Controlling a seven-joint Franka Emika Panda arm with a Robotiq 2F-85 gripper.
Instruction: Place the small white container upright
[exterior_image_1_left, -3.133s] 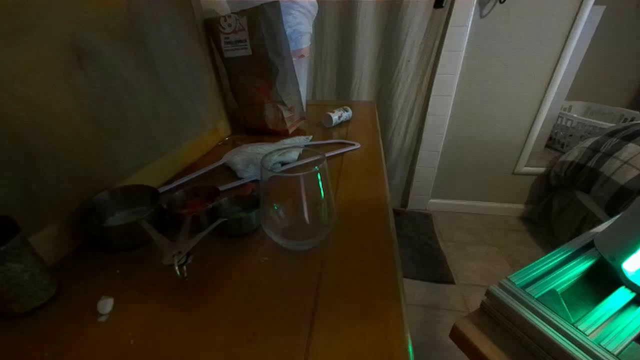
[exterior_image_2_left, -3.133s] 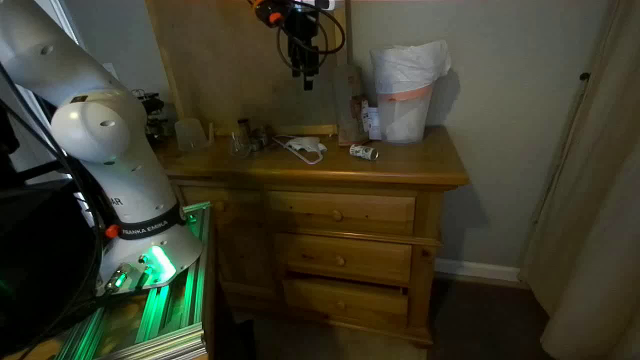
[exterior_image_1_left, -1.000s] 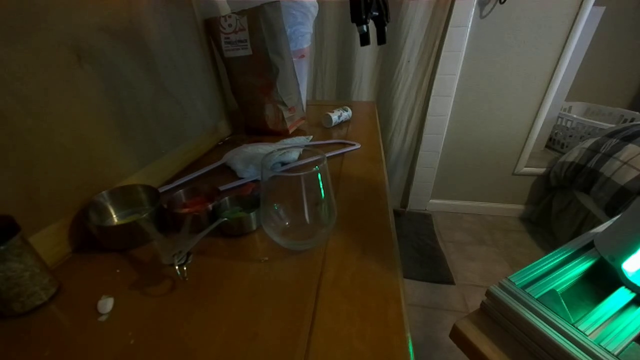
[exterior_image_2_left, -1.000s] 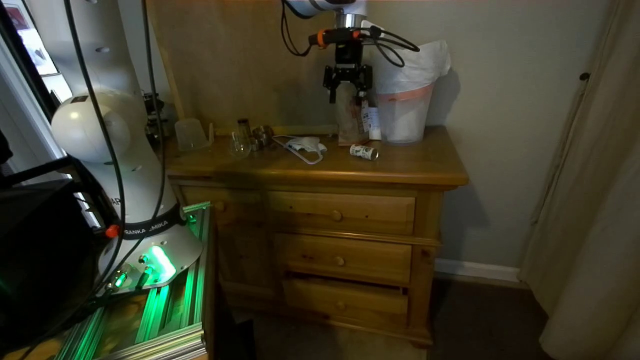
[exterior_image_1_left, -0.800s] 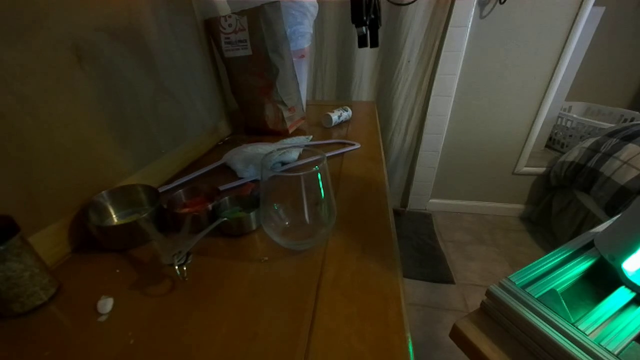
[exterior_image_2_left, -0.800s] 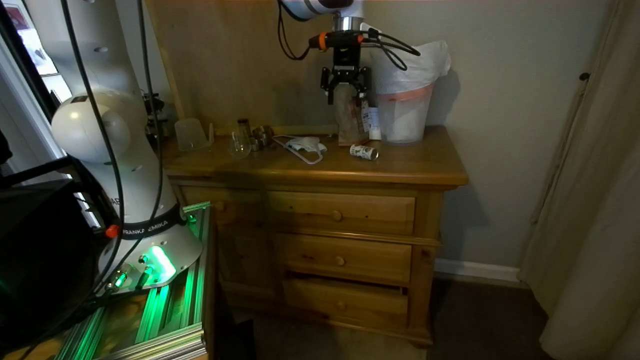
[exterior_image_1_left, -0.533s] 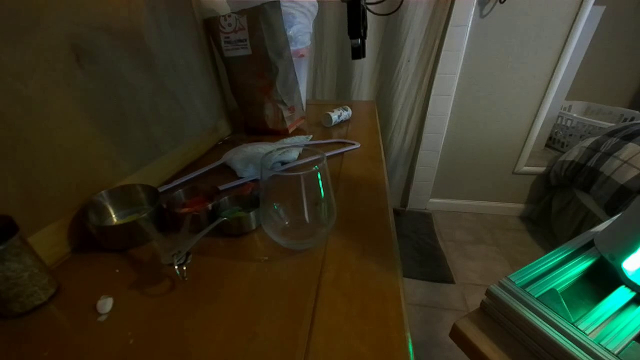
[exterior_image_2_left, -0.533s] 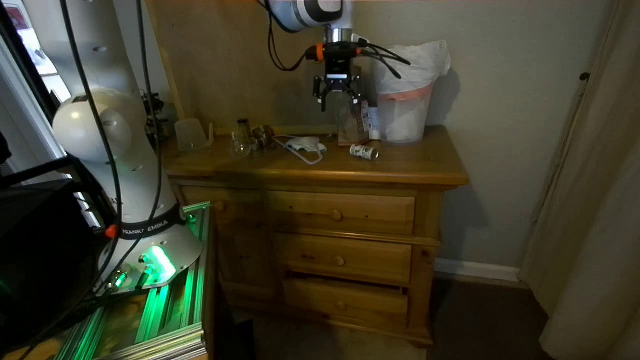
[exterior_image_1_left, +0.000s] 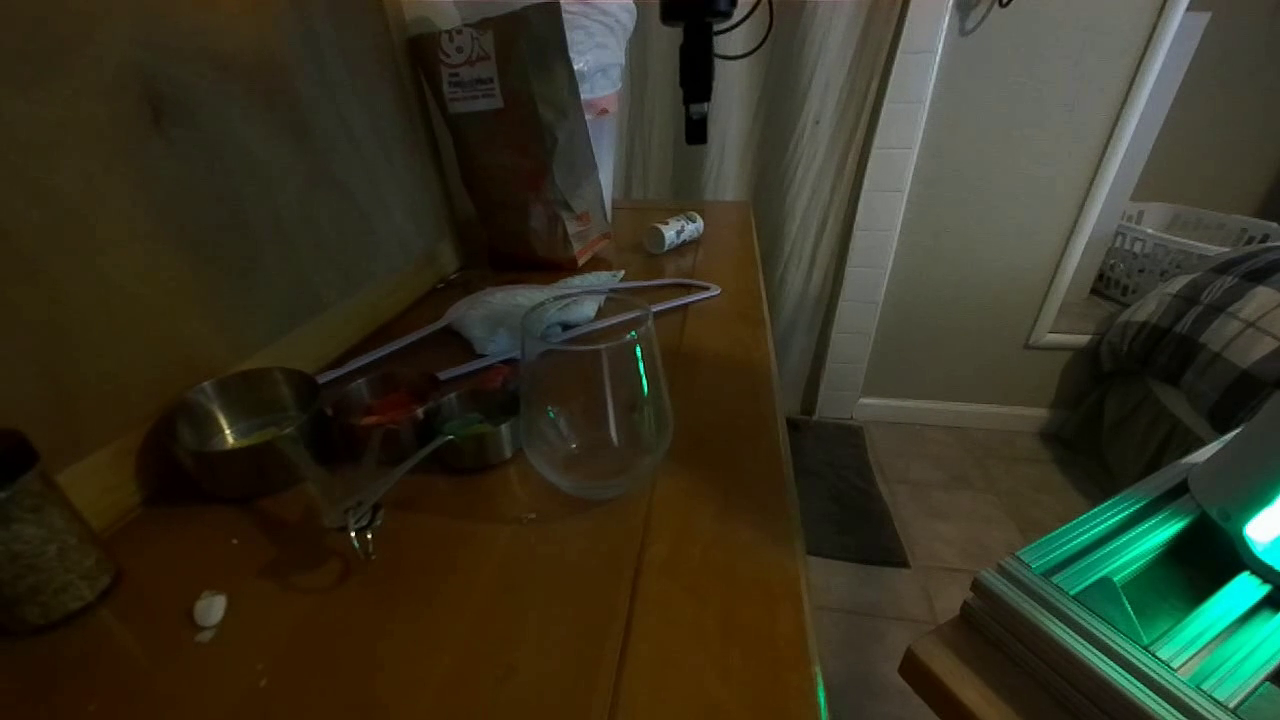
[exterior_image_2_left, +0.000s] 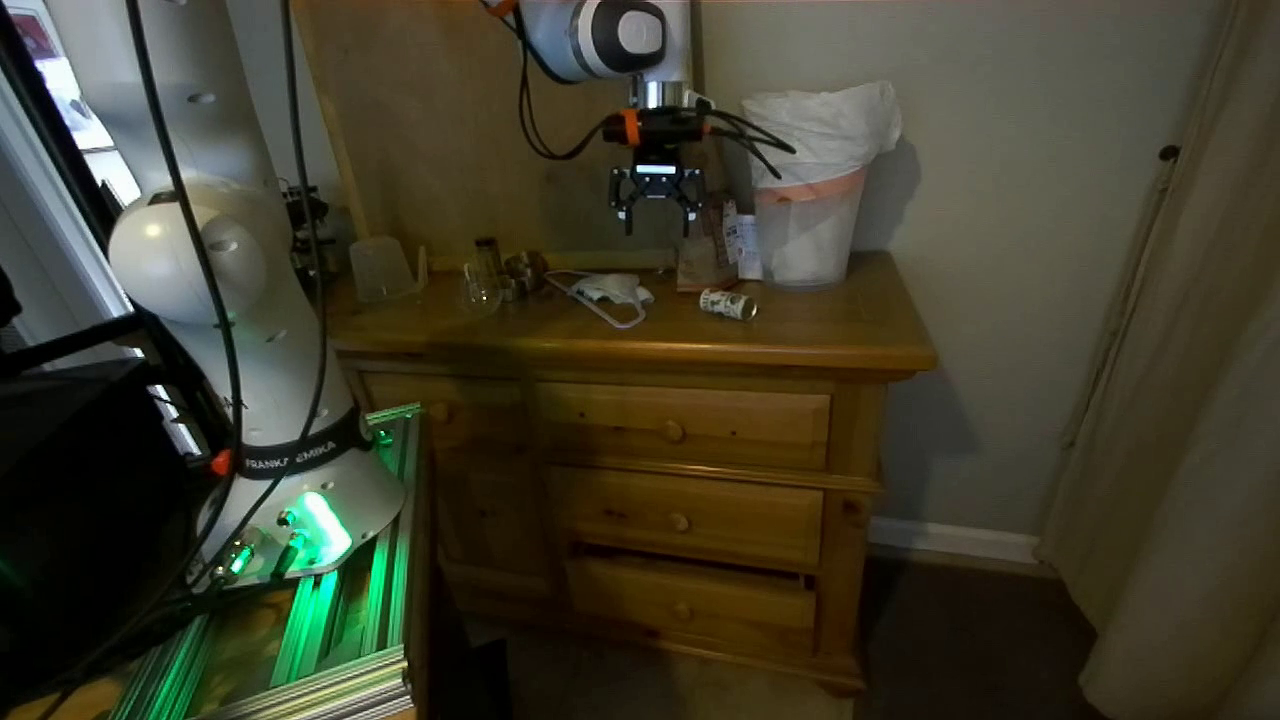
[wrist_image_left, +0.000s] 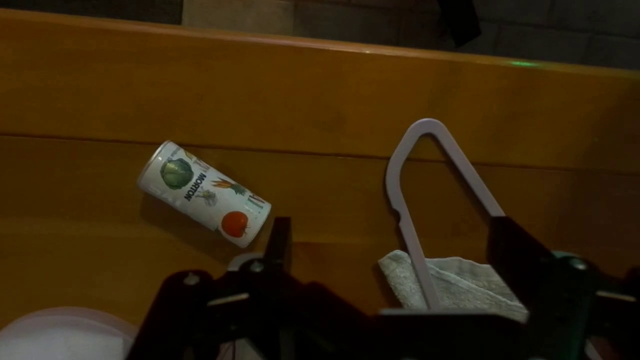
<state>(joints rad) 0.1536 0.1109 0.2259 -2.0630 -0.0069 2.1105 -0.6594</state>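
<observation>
In an exterior view, container (exterior_image_2_left: 728, 304) lies on the counter (exterior_image_2_left: 830, 320), right of hanger (exterior_image_2_left: 622, 326); paper bag (exterior_image_2_left: 702, 265) stands behind, bin (exterior_image_2_left: 812, 240) behind and right.

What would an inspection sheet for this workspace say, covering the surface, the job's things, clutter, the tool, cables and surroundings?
Surface: wooden dresser top, dimly lit; a tiny white scrap lies on it.
Job's things: small white container, lying on its side, apart from the hanger; Morton label readable.
Clutter: clear glass, upright; three metal measuring cups; hanger overlapping a cloth; paper bag; lined bin.
Tool: open, above the dresser top; in its grasp, nothing seen.
Cables: black, hanging in front of the arm; others loop at its wrist.
Surroundings: dark mat, laundry basket, curtain; a dark gap shows above the bottom drawer.
</observation>
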